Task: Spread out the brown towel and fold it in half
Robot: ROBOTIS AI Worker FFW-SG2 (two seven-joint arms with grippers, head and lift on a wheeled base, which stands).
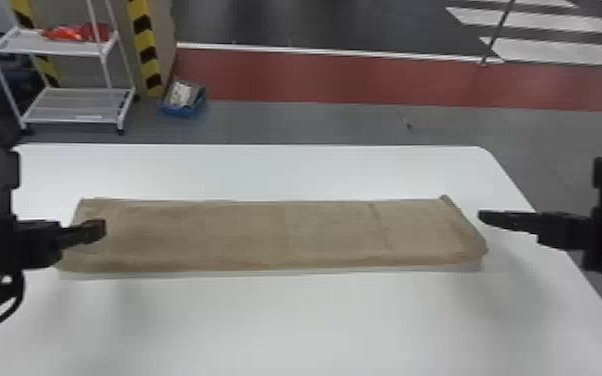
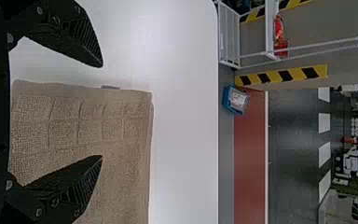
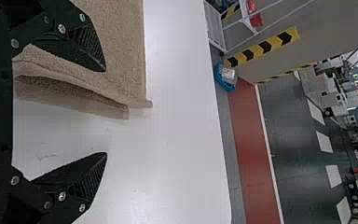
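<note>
The brown towel (image 1: 265,235) lies on the white table (image 1: 315,325), as a long folded band which goes from left to right. Its left part shows a pattern of squares in the weave, and a small grey piece (image 2: 110,87) is at its left edge. At the right end the towel is in layers: the layers come a little apart there, and the lower one reaches out from under the upper one. The far right corner is slightly raised.

The left gripper (image 1: 96,230) is at the left end of the towel. In the left wrist view, the jaws of the left gripper (image 2: 102,112) are wide apart, with nothing between them; one finger is seen against the towel and the other against the table.

The right gripper (image 1: 485,217) is just beside the right end. In the right wrist view, the right gripper (image 3: 106,112) also has its jaws wide and it holds nothing; one finger is seen in front of the towel, the other in front of the table.

Beyond the table, on the far left, there is a white wheeled rack (image 1: 70,120) with red objects (image 1: 72,33) on its shelf. To the right of it, a blue box (image 1: 180,111) is on the floor (image 1: 315,125).
</note>
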